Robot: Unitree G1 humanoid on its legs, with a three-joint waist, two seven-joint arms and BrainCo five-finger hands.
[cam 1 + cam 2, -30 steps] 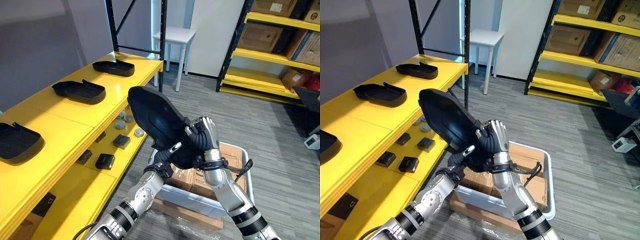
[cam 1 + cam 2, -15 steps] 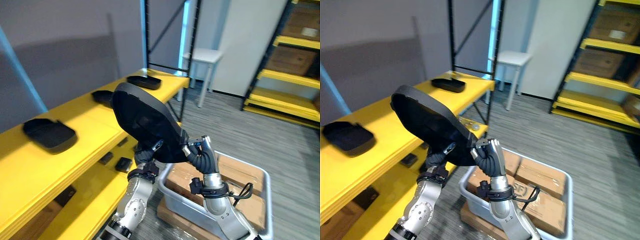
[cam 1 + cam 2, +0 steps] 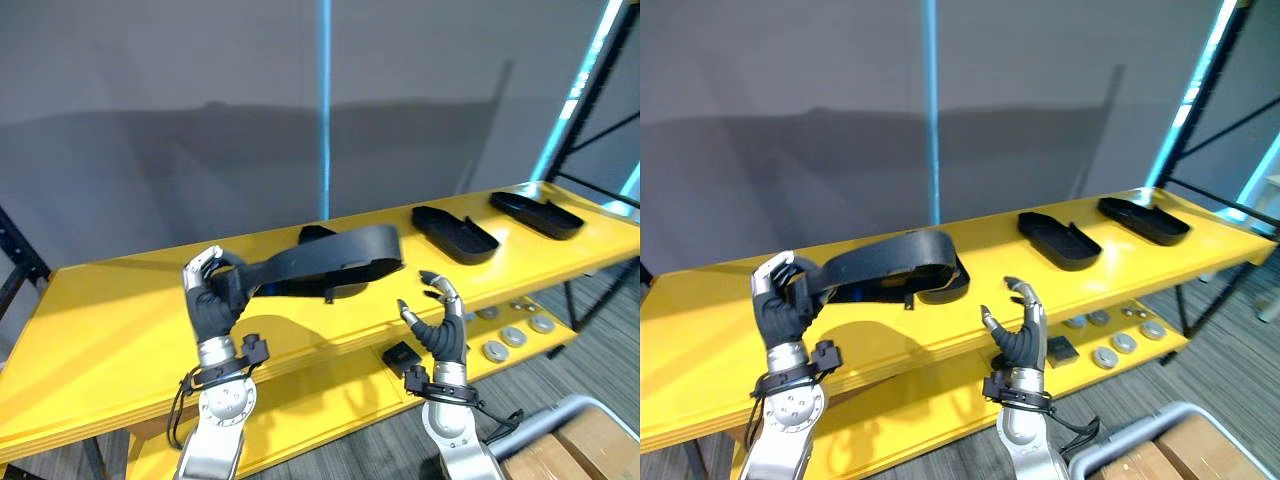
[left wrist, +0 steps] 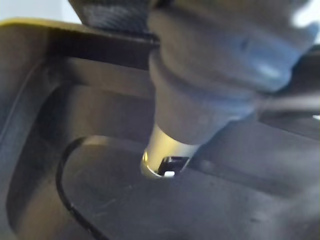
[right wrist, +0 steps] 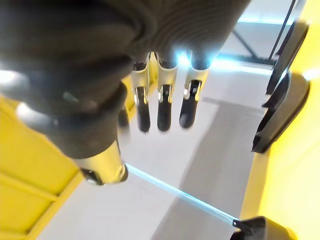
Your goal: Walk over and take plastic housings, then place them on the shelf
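The housing (image 3: 340,258) is black, the shelf (image 3: 100,320) yellow, the wall (image 3: 150,120) grey.

No word, number or sign can be read in these views. Nothing legible is made out on the yellow shelf (image 3: 100,330) or on the black housing (image 3: 330,262) held above it. On the cardboard box (image 3: 1230,455) down at the floor, any print is too small to be told.
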